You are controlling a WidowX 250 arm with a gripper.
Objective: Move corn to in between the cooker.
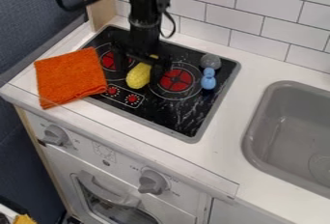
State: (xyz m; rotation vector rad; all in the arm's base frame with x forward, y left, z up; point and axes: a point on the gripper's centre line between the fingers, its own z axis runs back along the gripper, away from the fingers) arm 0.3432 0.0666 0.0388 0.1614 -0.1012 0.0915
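The corn point(138, 77) is being flanked along its long sides by the gripper point(140, 68), fingers spread wide, nothing being gripped

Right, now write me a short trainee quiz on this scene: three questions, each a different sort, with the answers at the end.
1. True or false: the orange cloth overlaps the edge of the black glass cooktop.

2. Where is the yellow toy corn?
a) in the grey sink
b) between the two round red burners
c) on the white counter beside the sink

3. Fill the gap: next to the small light-blue object on the cooktop is a rounded ____ object.

Key: 1 true; 2 b; 3 grey.
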